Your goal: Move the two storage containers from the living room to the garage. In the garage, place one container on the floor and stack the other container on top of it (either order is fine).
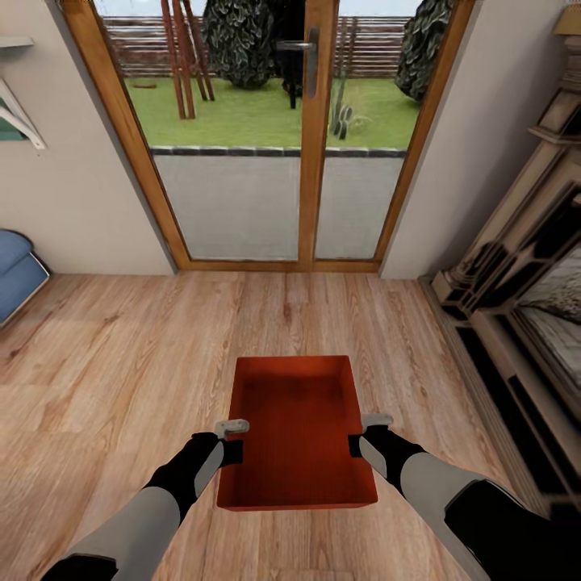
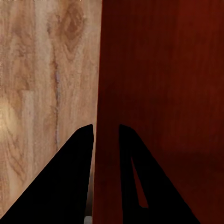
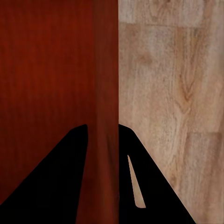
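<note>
At the left edge of the head view sits a slice of blue sofa (image 1: 18, 270), with the glazed wooden door (image 1: 311, 137) across the top centre. Lower centre, one red-orange storage container (image 1: 297, 428) hangs above the light wood plank floor (image 1: 121, 355). The left gripper (image 1: 228, 440) pinches the container's left wall, one finger either side in the left wrist view. The right gripper (image 1: 365, 434) clamps the right wall the same way. A fireplace fills the right side. The bin looks rigid, empty and probably light, though its smooth walls may be slippery; opposite long walls near mid-length, as gripped, seem the balanced hold.
</note>
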Robot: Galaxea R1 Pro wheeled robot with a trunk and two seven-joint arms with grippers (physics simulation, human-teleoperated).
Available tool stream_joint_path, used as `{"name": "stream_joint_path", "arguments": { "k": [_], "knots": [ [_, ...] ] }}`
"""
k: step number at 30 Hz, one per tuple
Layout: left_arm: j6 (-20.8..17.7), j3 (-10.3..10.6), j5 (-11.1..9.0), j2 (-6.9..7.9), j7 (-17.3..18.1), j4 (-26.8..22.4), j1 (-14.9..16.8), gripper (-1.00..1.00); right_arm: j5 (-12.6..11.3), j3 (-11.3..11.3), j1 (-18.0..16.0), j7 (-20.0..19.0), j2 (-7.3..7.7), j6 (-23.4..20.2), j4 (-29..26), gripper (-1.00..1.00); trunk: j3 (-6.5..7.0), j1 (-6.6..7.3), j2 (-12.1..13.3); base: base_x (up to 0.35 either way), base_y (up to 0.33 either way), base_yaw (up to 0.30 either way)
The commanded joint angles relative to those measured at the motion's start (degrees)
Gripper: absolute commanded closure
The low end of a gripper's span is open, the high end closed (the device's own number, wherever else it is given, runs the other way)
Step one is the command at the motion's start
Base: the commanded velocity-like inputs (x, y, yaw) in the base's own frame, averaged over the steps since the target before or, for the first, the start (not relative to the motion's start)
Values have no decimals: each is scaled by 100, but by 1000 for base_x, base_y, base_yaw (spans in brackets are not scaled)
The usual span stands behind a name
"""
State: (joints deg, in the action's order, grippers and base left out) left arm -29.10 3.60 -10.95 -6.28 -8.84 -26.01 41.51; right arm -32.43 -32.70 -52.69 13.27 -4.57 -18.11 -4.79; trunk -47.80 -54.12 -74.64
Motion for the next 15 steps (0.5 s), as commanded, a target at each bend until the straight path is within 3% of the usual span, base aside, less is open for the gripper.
{"name": "stream_joint_path", "arguments": {
  "k": [1, 15],
  "knots": [
    [-52, 44, 66, 22, -83, 8, -2, 100, 132, -122, -5, 52, 16, 6, -22, 100, 15, 23, 39, 0, 0, 0],
    [-52, 44, 66, 18, -86, 8, -2, 100, 132, -122, -3, 53, 9, 9, -22, 100, 266, 330, 601, 0, 0, 0]
  ]
}}
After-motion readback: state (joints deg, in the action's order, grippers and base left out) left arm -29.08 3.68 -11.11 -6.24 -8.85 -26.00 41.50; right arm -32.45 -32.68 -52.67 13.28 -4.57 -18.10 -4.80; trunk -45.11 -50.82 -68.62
